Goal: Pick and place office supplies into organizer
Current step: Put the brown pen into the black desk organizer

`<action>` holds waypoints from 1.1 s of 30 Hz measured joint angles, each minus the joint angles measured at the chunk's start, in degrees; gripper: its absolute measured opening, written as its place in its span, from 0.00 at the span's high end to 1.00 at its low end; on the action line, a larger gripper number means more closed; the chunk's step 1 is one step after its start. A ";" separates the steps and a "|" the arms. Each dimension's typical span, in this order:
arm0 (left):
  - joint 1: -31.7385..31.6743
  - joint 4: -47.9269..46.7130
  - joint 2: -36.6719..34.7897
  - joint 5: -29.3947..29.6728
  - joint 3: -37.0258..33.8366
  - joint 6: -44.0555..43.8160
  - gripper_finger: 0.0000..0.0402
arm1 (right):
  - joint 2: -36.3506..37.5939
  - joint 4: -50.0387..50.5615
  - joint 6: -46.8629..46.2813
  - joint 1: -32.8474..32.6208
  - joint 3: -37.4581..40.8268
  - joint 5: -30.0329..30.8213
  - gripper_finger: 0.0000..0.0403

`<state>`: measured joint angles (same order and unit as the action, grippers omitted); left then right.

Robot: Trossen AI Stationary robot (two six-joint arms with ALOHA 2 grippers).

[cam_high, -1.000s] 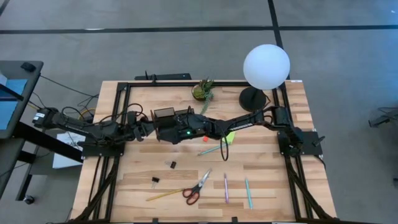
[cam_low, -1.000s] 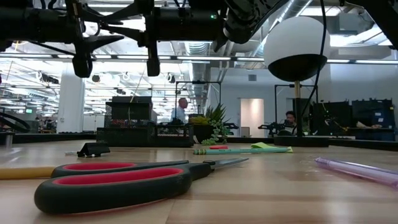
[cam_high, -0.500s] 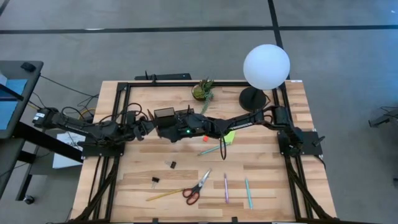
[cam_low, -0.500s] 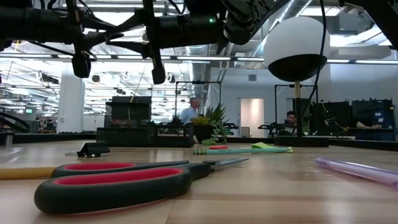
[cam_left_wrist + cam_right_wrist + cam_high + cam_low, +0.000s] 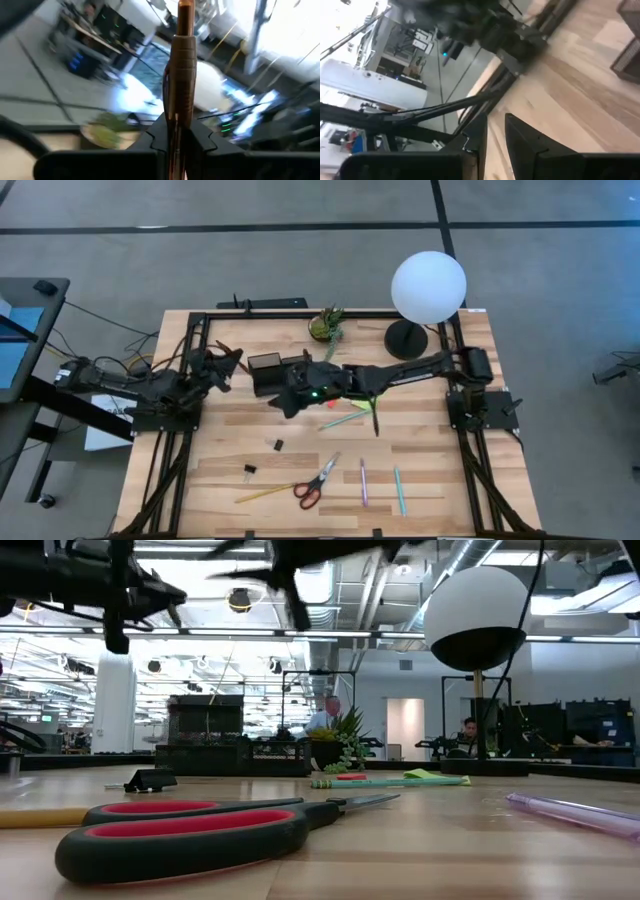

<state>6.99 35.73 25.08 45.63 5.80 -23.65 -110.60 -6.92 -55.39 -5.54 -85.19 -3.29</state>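
Note:
My left gripper (image 5: 218, 363) hangs over the table's left part, left of the black organizer (image 5: 264, 370), and is shut on a brown pen (image 5: 182, 75). My right gripper (image 5: 284, 402) reaches in from the right, just near of the organizer. Its fingers (image 5: 496, 137) stand a little apart with nothing between them. On the near part of the table lie the red-handled scissors (image 5: 318, 479), a yellow pencil (image 5: 262, 494), a purple pen (image 5: 363, 480), a teal pen (image 5: 400, 490) and two black clips (image 5: 278, 444). The lime sticky pad (image 5: 368, 400) and another teal pen (image 5: 340, 421) lie partly under the right arm. My left gripper pinches the brown pen's barrel (image 5: 176, 127) between its two fingers (image 5: 156, 137). The pen sticks out from between the fingertips, crosswise to the fingers. The pen is lifted clear of the table.
A small potted plant (image 5: 327, 325) and the lamp's round black base (image 5: 405, 338) under its white globe (image 5: 428, 287) stand at the far edge. Black frame rails (image 5: 185, 380) run along both sides. People move in the room behind the table.
My left gripper has pulled back from the organizer toward the table's left and far edge and risen, carrying the brown pen. My right gripper has turned and shifted a little toward the near edge. Both have climbed toward the top of the low view.

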 joint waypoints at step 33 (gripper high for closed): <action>-25.56 -1.19 29.56 -19.92 0.04 9.49 0.92 | 4.08 0.92 -0.07 -6.85 -0.07 10.14 0.85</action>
<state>-18.57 34.54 54.64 25.72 5.85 -14.16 -106.52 -6.00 -55.46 -12.39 -85.25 6.85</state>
